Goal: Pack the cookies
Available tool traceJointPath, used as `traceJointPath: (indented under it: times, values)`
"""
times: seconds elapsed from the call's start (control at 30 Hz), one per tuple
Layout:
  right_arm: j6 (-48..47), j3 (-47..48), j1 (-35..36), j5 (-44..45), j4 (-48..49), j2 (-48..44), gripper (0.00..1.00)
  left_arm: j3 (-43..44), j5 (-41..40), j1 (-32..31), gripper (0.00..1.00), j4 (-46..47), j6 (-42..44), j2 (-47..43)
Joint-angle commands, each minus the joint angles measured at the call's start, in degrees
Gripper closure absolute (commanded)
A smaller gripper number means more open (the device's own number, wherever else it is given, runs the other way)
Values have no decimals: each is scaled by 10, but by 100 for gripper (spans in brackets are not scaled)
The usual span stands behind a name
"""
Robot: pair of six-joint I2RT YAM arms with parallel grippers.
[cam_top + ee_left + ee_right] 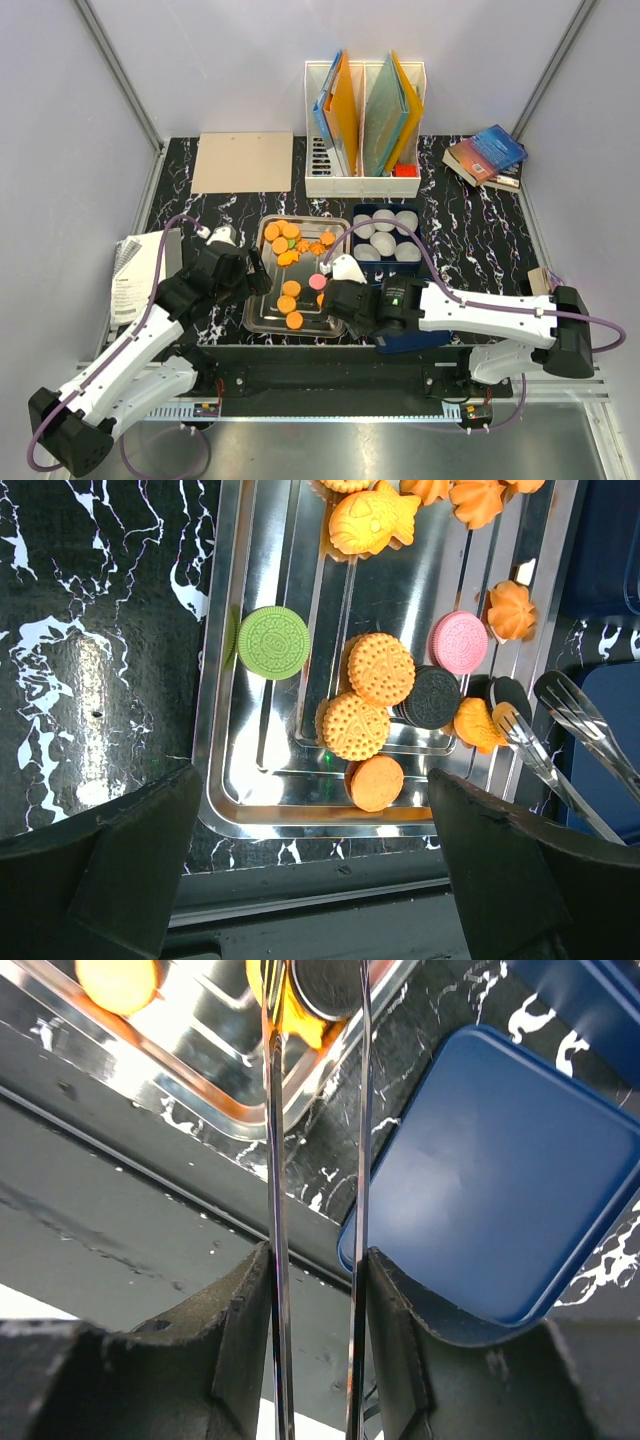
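Note:
The cookies (293, 243) lie in a steel tray (258, 322). In the left wrist view I see a green one (273, 642), round orange ones (380, 668), a pink one (459, 642) and a black one (432, 696). My left gripper (252, 272) hangs open and empty over the tray's near left edge (315, 880). My right gripper (345, 300) holds metal tongs (275, 1160), whose two arms run between its fingers (318, 1260). The tong tips (520, 735) sit at an orange cookie (290, 1015) and a dark one by the tray's near right corner.
A blue box (358, 215) of white paper cups (385, 235) stands right of the tray. A blue lid (480, 1180) lies at the near right. A file holder, a board, books and papers ring the mat.

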Motion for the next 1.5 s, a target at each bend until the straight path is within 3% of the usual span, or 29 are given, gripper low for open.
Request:
traceJointPath:
  times: [0.0,0.33,0.7,1.13,1.27,1.47]
  values:
    - [19,-5,4,25,-1,6,54,9,-10,-2,1,11,3,5]
    - [21,-15,5,41,0,22,55,9,-10,-1,1,10,1,6]
    - [37,-4,4,62,-11,22,67,7,-10,-1,1,10,1,3]
    - [48,114,-3,202,-90,-65,79,6,-10,-2,1,13,-1,-3]
    - [27,112,-103,181,-103,-88,82,5,-7,-1,1,15,0,1]
    - [-47,60,-267,108,-14,-128,88,5,-3,-1,1,17,4,1]
